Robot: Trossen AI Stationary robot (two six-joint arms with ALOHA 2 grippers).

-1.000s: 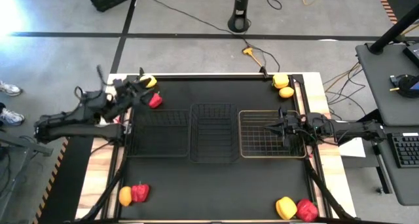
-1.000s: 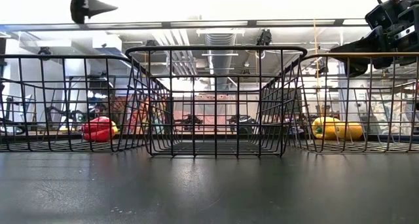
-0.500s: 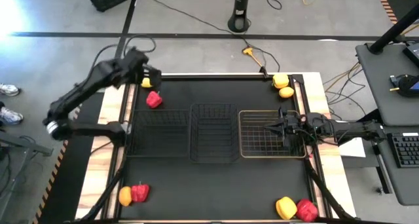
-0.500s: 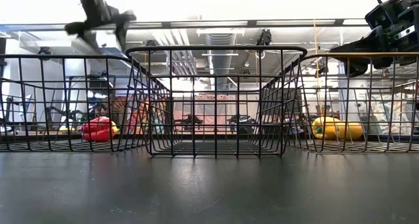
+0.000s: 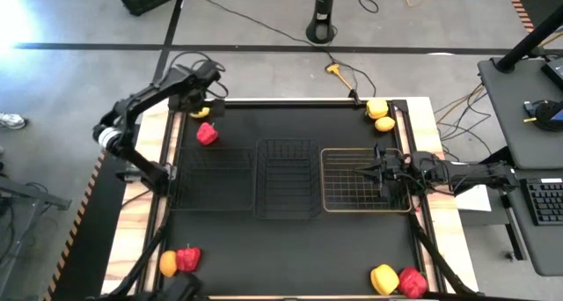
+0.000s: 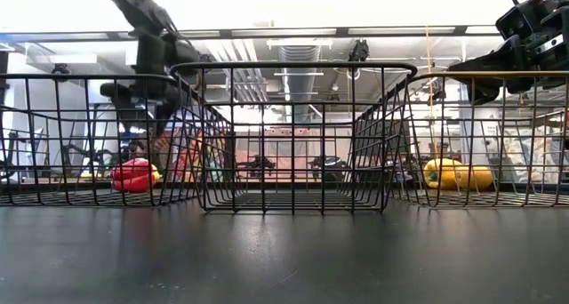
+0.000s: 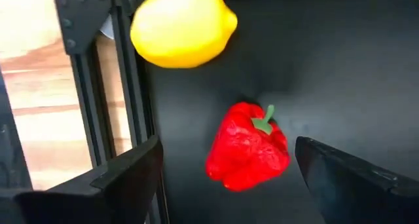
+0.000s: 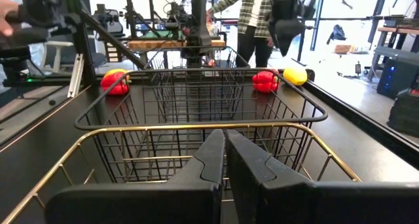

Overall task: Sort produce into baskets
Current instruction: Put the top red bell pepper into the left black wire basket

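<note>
My left gripper is open and points down over the table's far left corner. Below it, a red bell pepper lies on the black mat between the two fingers, untouched, and a lemon lies just beyond it beside the table's frame. Both also show in the high view: the pepper and the lemon. My right gripper is shut and empty, held level over the pale wire basket. The wide black basket and the narrower black basket stand beside it, and nothing shows in any of the three.
A yellow pepper and a lemon lie at the far right. A lemon and a red pepper lie at the near left. A yellow pepper and a red pepper lie at the near right. A person stands beyond the table.
My left arm has reared up from lying low at the table's left edge. Its gripper has tipped from level to pointing down and has come down over the lemon and red pepper at the far left. Neither has moved. My right arm has kept still.
</note>
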